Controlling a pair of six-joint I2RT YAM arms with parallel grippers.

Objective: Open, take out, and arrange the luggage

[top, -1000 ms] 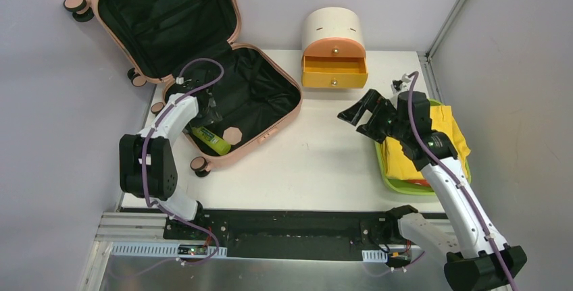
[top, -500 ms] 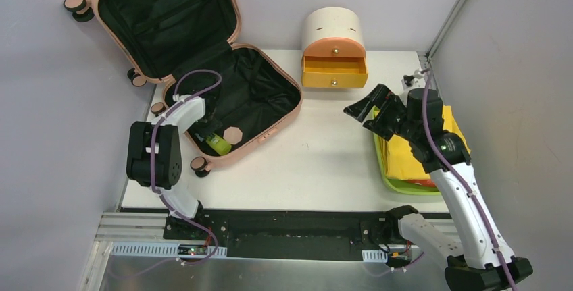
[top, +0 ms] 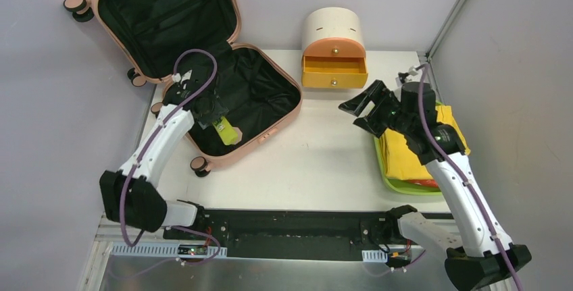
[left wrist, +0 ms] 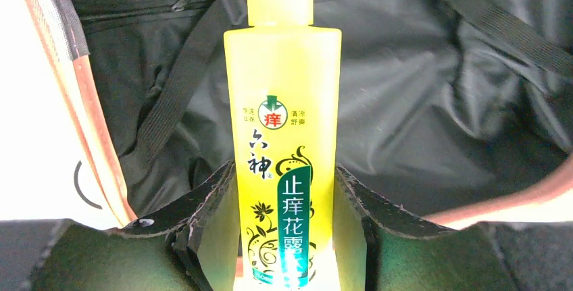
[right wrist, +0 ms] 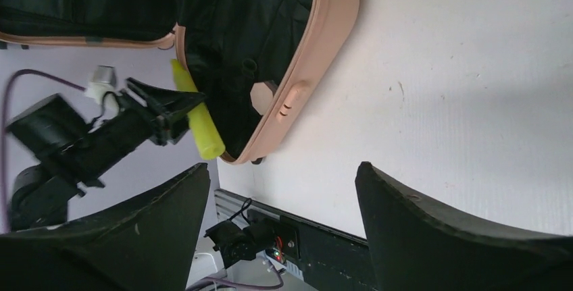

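The luggage (top: pixel 267 136) is a peach-pink suitcase lying open at the table's back left, its lid leaning against the wall and its black lining exposed. My left gripper (top: pixel 215 112) hangs over the lower shell, shut on a yellow-green bottle (top: pixel 228 131). In the left wrist view the bottle (left wrist: pixel 284 102) stands between both fingers, cap pointing away, above the lining (left wrist: pixel 432 102). My right gripper (top: pixel 363 107) is open and empty above the bare table, right of the suitcase. In the right wrist view it (right wrist: pixel 280 223) faces the luggage (right wrist: pixel 324 41) and the bottle (right wrist: pixel 196 119).
A cream round drawer unit (top: pixel 333 34) stands at the back with its yellow drawer pulled out. A lime-green tray (top: pixel 402 187) at the right holds folded yellow cloth (top: pixel 409 156). A small peach hexagonal piece (right wrist: pixel 262 94) lies inside the suitcase near its front rim.
My left gripper has closed on the bottle and lifted it from the suitcase floor, the arm stretching out. My right gripper has shifted slightly and its jaws have narrowed a little.
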